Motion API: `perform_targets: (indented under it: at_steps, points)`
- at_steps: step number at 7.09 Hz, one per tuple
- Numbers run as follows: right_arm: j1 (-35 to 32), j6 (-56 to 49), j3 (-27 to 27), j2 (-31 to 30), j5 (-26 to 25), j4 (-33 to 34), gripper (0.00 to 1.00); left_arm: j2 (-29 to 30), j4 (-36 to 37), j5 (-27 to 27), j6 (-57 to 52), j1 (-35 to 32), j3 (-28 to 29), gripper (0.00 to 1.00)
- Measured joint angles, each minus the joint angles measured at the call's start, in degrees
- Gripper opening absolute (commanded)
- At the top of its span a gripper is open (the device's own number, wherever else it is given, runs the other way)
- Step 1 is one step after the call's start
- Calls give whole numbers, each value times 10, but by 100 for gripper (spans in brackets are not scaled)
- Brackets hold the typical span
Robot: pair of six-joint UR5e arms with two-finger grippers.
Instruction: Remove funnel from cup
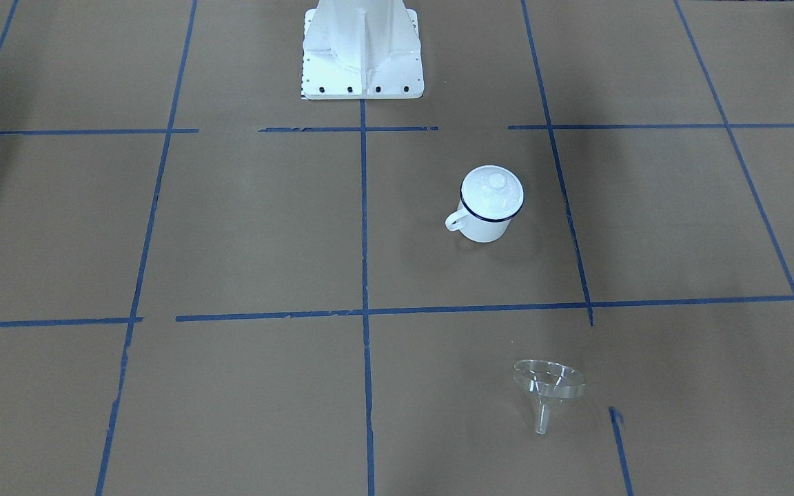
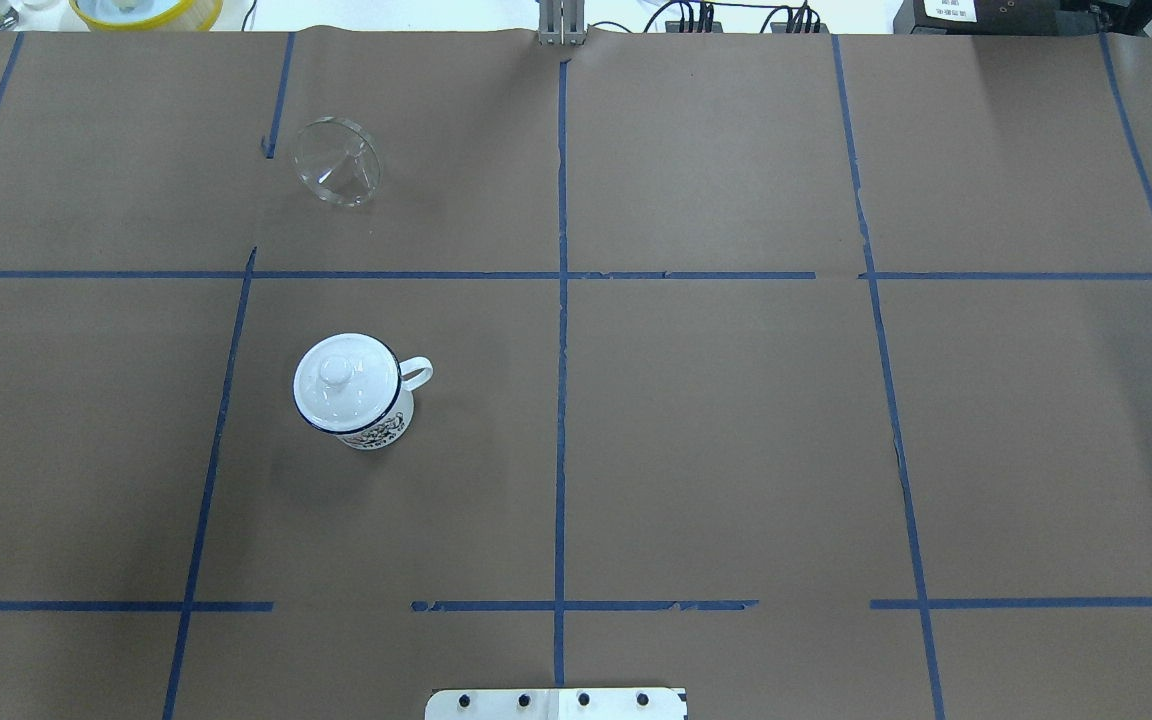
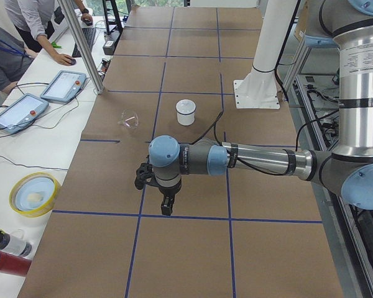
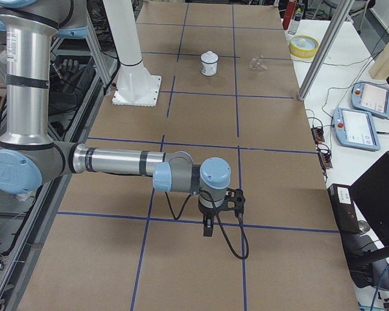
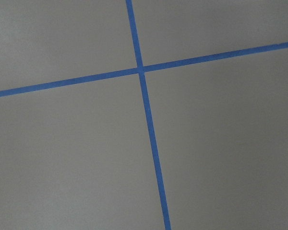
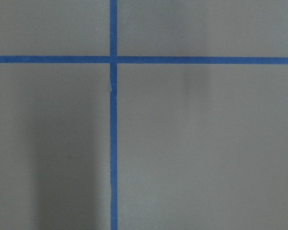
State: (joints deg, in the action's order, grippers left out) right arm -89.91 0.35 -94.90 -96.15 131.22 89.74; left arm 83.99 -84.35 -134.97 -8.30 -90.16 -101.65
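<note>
The cup [image 1: 483, 231] stands upright on the brown table with a round white knobbed lid [image 1: 493, 193] on it; it also shows in the overhead view [image 2: 376, 432]. The clear funnel [image 1: 548, 380] lies on its side on the table, apart from the cup, toward the operators' edge [image 2: 336, 165]. My left gripper [image 3: 166, 208] and right gripper [image 4: 208, 230] hang well above bare table at opposite ends, far from both. They show only in the side views, so I cannot tell whether they are open or shut. Both wrist views show only paper and blue tape.
The white robot base [image 1: 362, 62] stands at the table's robot side. A metal pole [image 3: 81, 43], tablets [image 3: 62, 84], a yellow bowl [image 3: 34, 194] and bottles [image 3: 3, 251] are on the white bench, with operators [image 3: 6, 56] beside it.
</note>
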Motion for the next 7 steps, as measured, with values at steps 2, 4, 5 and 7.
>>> perform_targets:
  at_steps: [2,4,5,7]
  points:
    - [0,0,0,0,0,0,100,-2,1,4,0,-1,3,100]
    - [0,0,0,0,0,0,100,-3,2,4,-1,0,1,100]
    - [0,0,0,0,0,0,100,-5,2,4,-1,-1,1,100]
    - [0,0,0,0,0,0,100,-11,2,4,-1,-1,-4,100]
